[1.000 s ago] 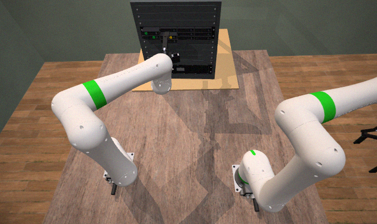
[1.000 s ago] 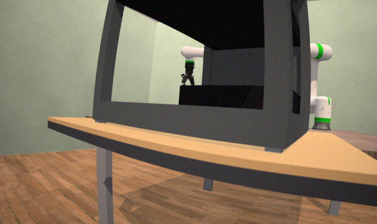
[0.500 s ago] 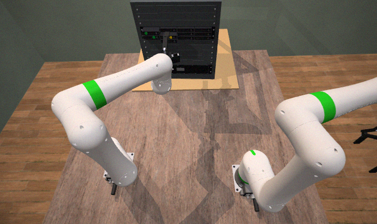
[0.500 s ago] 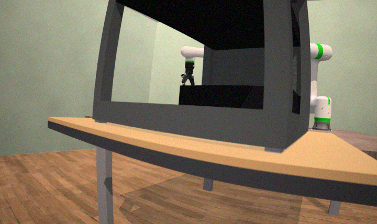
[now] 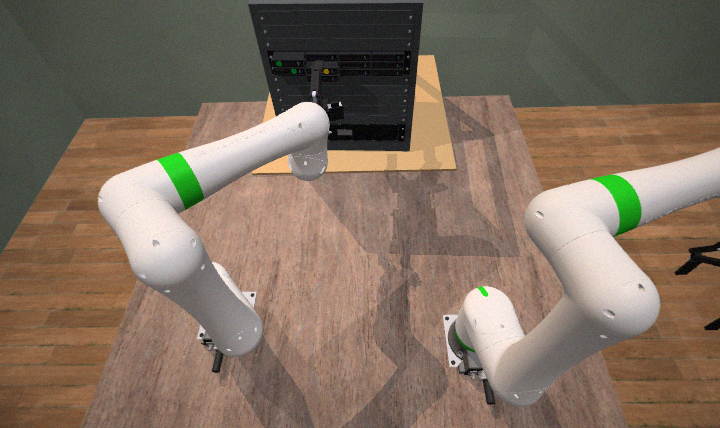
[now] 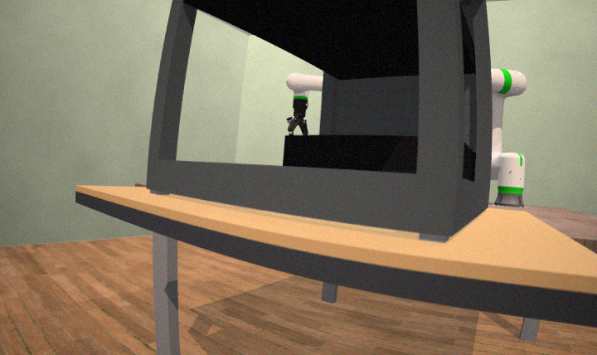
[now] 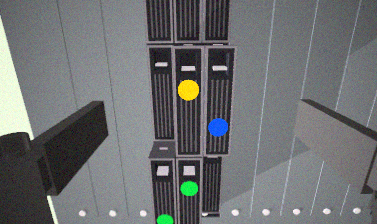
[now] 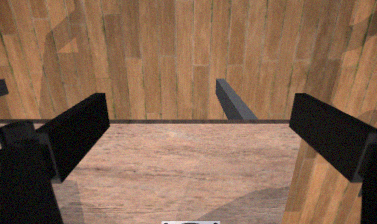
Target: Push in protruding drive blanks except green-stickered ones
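The dark rack stands upright. In the left wrist view, a yellow-stickered blank and a blue-stickered blank seem to stand proud of an unstickered blank beside them. Below, a green-stickered blank sticks out, showing its end face; another green-stickered blank seems to stand out, beside a flush one. My left gripper is open and empty, facing the yellow and blue blanks; its arm partly hides them in the top view. My right gripper is open and empty, far from the rack.
The rack stands on a light wooden board behind the brown table. A lower rack unit sits near the rack's foot. More blanks continue the rows beyond the yellow and blue ones.
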Motion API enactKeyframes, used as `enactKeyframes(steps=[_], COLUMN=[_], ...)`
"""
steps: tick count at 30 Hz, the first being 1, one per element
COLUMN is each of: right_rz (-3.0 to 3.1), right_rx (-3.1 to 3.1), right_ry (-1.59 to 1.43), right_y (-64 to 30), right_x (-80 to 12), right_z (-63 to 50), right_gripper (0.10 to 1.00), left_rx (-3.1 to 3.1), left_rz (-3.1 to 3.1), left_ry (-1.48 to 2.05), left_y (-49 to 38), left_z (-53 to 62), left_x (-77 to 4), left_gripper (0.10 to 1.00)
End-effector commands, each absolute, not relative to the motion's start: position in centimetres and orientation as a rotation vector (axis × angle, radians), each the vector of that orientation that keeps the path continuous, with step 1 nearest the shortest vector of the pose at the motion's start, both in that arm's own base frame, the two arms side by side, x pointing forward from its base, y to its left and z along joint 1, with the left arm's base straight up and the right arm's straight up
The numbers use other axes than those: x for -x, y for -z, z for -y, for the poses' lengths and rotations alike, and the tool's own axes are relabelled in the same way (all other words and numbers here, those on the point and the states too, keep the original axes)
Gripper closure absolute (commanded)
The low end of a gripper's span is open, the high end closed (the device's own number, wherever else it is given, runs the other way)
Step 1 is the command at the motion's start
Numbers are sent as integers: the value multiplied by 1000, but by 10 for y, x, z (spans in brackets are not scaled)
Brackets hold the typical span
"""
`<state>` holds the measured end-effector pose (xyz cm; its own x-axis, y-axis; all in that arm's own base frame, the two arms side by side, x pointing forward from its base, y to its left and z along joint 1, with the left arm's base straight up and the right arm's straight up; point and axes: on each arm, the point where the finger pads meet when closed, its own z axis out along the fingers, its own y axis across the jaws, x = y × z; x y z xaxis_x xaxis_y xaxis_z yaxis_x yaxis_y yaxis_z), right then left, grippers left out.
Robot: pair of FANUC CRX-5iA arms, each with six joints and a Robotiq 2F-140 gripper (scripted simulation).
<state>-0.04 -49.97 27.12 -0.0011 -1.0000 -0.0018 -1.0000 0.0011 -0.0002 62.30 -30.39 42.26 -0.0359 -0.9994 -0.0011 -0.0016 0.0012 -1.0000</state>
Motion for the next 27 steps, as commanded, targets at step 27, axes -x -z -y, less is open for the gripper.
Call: enactKeyframes(steps=[27], right_rz=[-2223], right_rx=[2220], right_ry=[0], right_y=[-272], right_x=[1], right_z=[500], right_gripper=[98], left_rx=[1192], left_rz=[-1236], left_ry=[1236], left_y=[-424], left_z=[300], left_x=[-623], left_gripper=[98])
